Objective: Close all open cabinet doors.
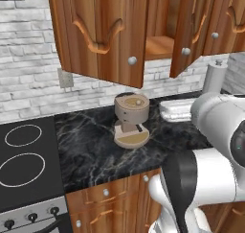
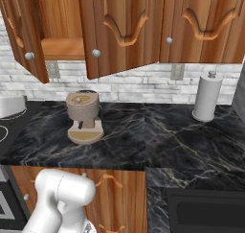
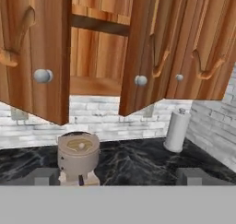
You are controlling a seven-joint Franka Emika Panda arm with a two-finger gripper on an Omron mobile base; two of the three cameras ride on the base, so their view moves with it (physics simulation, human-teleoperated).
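**Two doors ajar above me, both up and ahead of my jaws**

I am looking ahead and slightly down along my jaws (image 3: 118, 176), which are standing spread wide and pinching nothing, with both tips high above the dark marble surface (image 3: 138, 161). Going from the left, the left cabinet door (image 3: 34, 52) is swinging out toward me, its long axis upright and its round knob (image 3: 43, 75) near the free edge. Between the doors the open cupboard shelf (image 3: 94, 85) is showing. To the right of that gap the right cabinet door (image 3: 145, 48) is also hanging ajar, its free edge angling out over the surface, with the closed neighbouring door (image 3: 203, 43) just beside it. Both open doors are lying above and in front of my jaws, well apart from them. Below, a beige coffee machine (image 3: 78, 156) is sitting under the left door, and a paper towel roll (image 3: 177, 130) is standing off to the right. I judge the left door's face is the nearer one to push, and I will be needing to rise first.
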